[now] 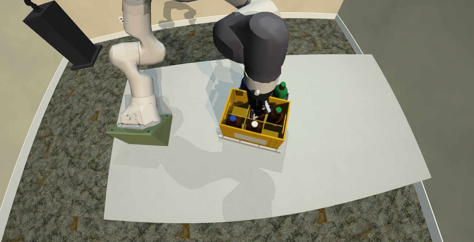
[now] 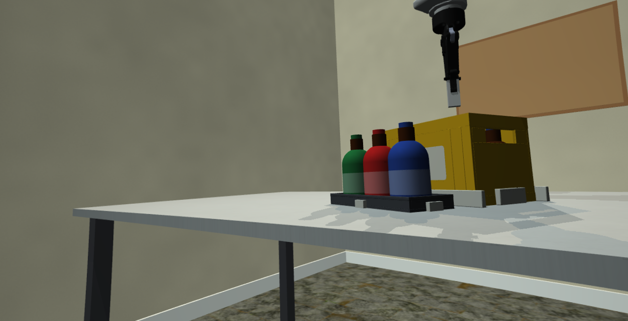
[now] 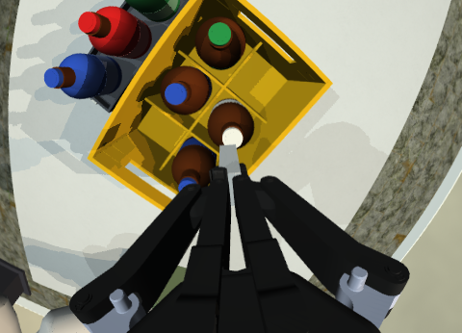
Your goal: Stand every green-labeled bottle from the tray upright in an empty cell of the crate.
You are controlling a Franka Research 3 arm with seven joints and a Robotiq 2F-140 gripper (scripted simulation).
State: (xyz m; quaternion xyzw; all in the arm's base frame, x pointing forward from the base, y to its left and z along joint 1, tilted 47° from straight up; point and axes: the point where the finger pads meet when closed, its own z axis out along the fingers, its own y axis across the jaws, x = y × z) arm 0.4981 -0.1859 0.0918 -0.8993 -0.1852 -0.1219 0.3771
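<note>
The yellow crate [image 1: 254, 120] stands on the table with brown bottles in it: one green-capped [image 3: 219, 40], one white-capped [image 3: 231, 128] and two blue-capped [image 3: 183, 90] [image 3: 192, 167]. Two cells are empty [image 3: 272, 83] [image 3: 144, 128]. Behind the crate the black tray [image 2: 390, 200] holds a green-labelled bottle [image 2: 354, 167], a red one [image 2: 377, 165] and a blue one [image 2: 408, 163], all upright. My gripper [image 3: 228, 157] [image 2: 453, 97] hangs above the crate, its tips a little above the rim. It is shut with nothing between the fingers.
Small grey blocks [image 2: 509, 195] sit against the crate's base and the tray's edges. The robot base [image 1: 140, 121] stands at the table's left side. A black box on a stand [image 1: 59, 35] is at the far left, off the table.
</note>
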